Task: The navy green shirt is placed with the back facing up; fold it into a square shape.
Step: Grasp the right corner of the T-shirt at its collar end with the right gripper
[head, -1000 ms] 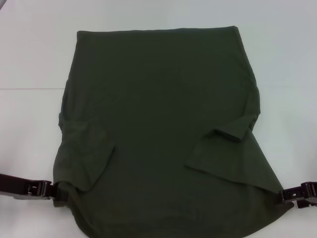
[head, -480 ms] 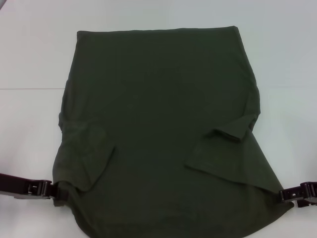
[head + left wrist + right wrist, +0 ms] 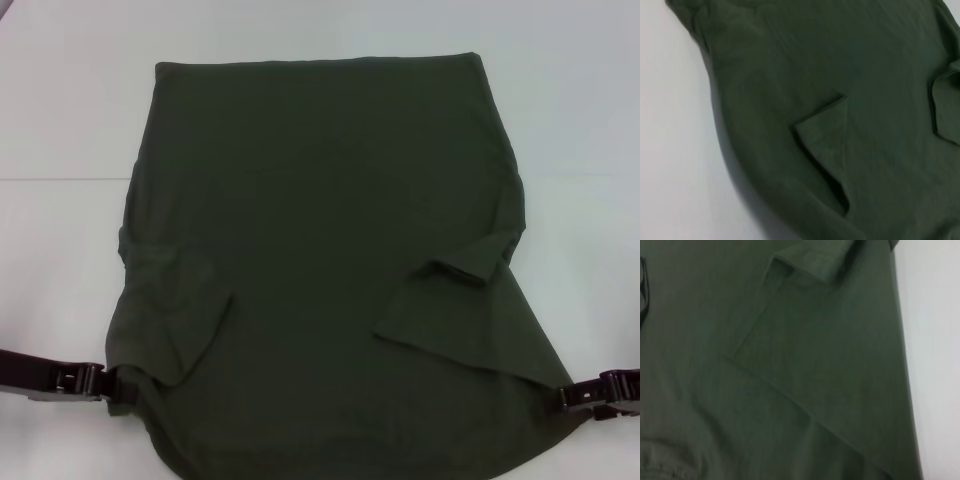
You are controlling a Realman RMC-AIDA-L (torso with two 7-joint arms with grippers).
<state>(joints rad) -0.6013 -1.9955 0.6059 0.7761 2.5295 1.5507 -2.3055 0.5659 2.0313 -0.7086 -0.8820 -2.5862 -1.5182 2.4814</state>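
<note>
The navy green shirt (image 3: 320, 250) lies flat on the white table, its straight hem at the far side. Both short sleeves are folded inward onto the body: the left sleeve (image 3: 180, 320) and the right sleeve (image 3: 450, 310), which the wrist views also show as the left sleeve (image 3: 827, 135) and the right sleeve (image 3: 805, 355). My left gripper (image 3: 122, 386) reaches in from the left and pinches the shirt's near left edge. At the near right edge my right gripper (image 3: 566, 394) is open. The fingers do not show in either wrist view.
The white table (image 3: 60, 120) surrounds the shirt on the left, right and far sides. A faint seam line (image 3: 60, 179) crosses the tabletop. The shirt's near edge runs out of the head view.
The right gripper has moved slightly down. The shirt and the left gripper have not visibly moved.
</note>
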